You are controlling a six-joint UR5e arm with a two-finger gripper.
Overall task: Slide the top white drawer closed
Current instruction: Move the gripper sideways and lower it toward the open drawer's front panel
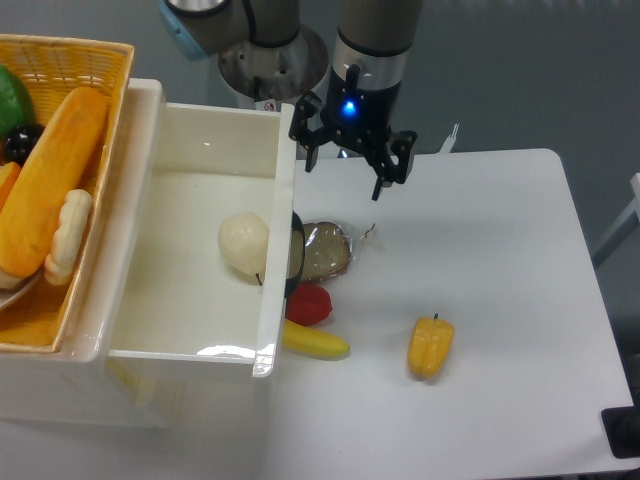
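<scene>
Camera view: you see the top white drawer [205, 150] pulled out across the left half of the table [500, 260], with a pale round fruit [244, 242] lying inside it. Your gripper [348, 165] hangs just beyond the drawer's right front panel, fingers spread and holding nothing. A woven basket [95, 60] sits at far left, and a yellow pepper [430, 346] lies well to the right

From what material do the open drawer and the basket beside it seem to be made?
The top white drawer looks like glossy white plastic: light glints on its thick rim. The basket looks like woven yellow wicker or straw, matte; its weave pattern shows.
</scene>
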